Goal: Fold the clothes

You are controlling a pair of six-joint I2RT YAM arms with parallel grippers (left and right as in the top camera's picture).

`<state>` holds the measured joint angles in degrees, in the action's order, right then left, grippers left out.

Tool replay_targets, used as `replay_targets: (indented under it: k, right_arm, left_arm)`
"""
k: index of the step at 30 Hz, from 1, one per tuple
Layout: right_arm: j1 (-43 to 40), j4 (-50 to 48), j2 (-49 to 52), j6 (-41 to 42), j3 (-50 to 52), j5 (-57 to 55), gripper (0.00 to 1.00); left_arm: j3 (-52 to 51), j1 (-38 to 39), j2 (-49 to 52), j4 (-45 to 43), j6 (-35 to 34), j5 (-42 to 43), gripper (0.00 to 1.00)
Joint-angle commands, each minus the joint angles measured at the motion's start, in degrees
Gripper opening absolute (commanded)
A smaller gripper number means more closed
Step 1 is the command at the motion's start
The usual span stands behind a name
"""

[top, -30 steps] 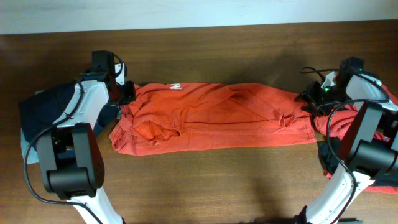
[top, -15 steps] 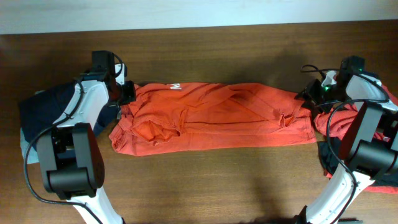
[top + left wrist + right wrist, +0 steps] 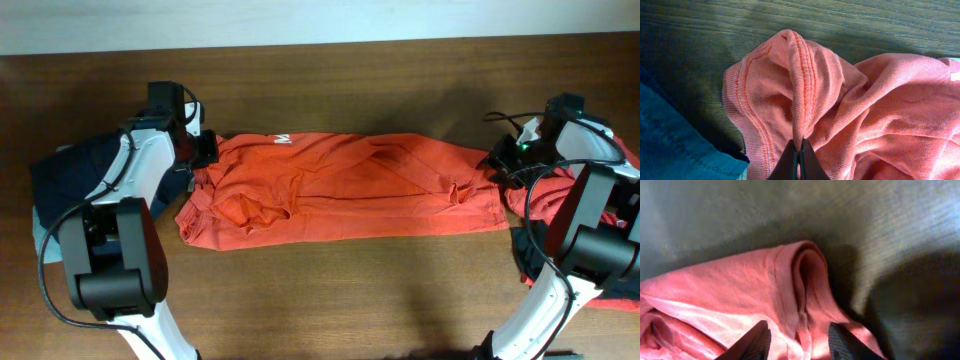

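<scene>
An orange shirt [image 3: 340, 190] lies stretched sideways across the wooden table, folded lengthwise and wrinkled. My left gripper [image 3: 203, 152] is at its upper left corner, shut on a pinched ridge of the orange cloth [image 3: 800, 100]; the fingertips [image 3: 800, 155] are pressed together on the hem. My right gripper [image 3: 497, 160] is at the shirt's upper right corner. Its fingers [image 3: 799, 340] are open, straddling a raised fold of the orange cloth [image 3: 790, 280] without closing on it.
A dark blue garment [image 3: 70, 175] lies at the left table edge, also seen in the left wrist view [image 3: 670, 135]. More red and dark clothes [image 3: 620, 200] are piled at the right edge. Cables run along both arms.
The right gripper barely moved and the shirt's right end moved very little. The left arm and the shirt's left corner stayed still.
</scene>
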<state>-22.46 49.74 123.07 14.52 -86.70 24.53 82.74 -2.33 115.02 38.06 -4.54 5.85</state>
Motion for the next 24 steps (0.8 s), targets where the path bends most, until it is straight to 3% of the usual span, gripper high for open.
replay_targets:
  k: [1, 11, 24]
  right_arm:
    - [0.4, -2.4, 1.1, -0.9, 2.1, 3.0, 0.43]
    - [0.3, -3.5, 1.0, -1.2, 2.2, 4.3, 0.37]
    - [-1.9, 0.7, 0.2, -5.1, 1.8, 4.4, 0.39]
  left_arm:
    - [0.9, 0.1, 0.5, 0.0, -0.5, 0.8, 0.00]
    - [0.9, 0.1, 0.5, -0.1, -0.5, 0.8, 0.00]
    - [0.9, 0.1, 0.5, -0.1, -0.5, 0.8, 0.00]
